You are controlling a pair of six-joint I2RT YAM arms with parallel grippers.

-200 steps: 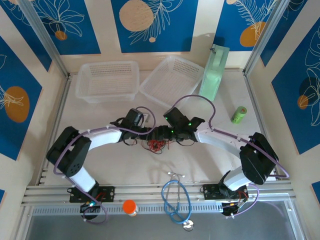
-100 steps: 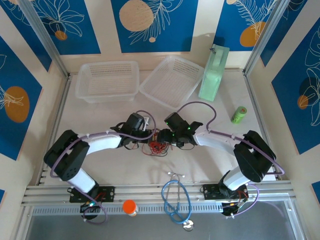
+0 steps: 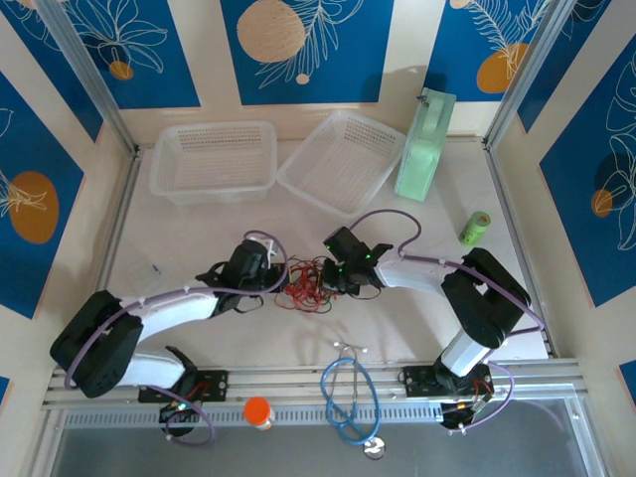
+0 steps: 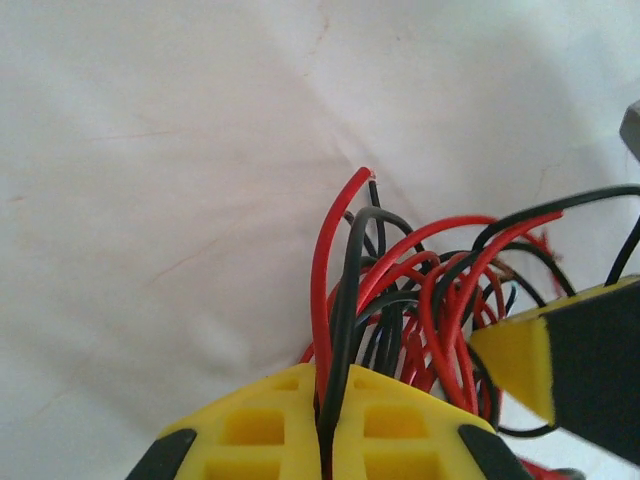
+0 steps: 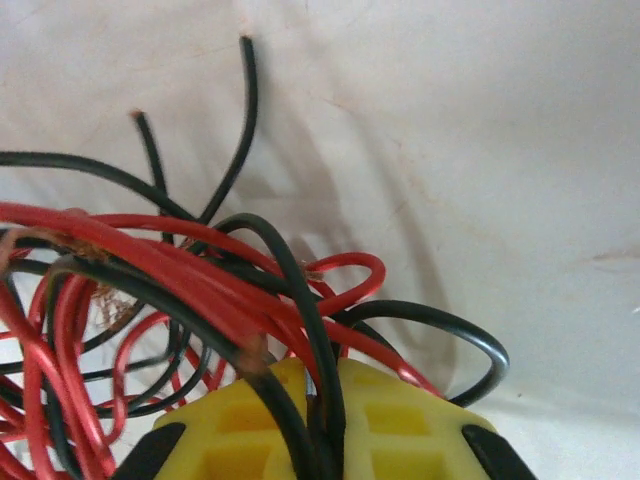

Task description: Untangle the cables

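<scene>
The cables [image 3: 306, 283], thin red and black wires in a loose tangle, lie on the white table between my two grippers. My left gripper [image 3: 277, 278] is at the tangle's left side. In the left wrist view its yellow jaws [image 4: 328, 385] are shut on a red and a black wire of the cables [image 4: 430, 290]. My right gripper [image 3: 329, 279] is at the tangle's right side. Seen from the right wrist, its jaws [image 5: 325, 385] are shut on black and red strands of the cables [image 5: 180, 270]. A yellow fingertip [image 4: 520, 360] of the right gripper shows beside the wires.
Two clear plastic baskets [image 3: 214, 159] [image 3: 343, 161] stand at the back, with a pale green box [image 3: 425, 144] leaning to their right. A green roll [image 3: 476, 228] lies at the right. A blue stethoscope [image 3: 348, 397] and an orange-capped object [image 3: 258, 410] lie at the near edge.
Both grippers have shut on the tangle, the left one first. The left arm has drawn back to the left, and the wires now spread wider between the grippers.
</scene>
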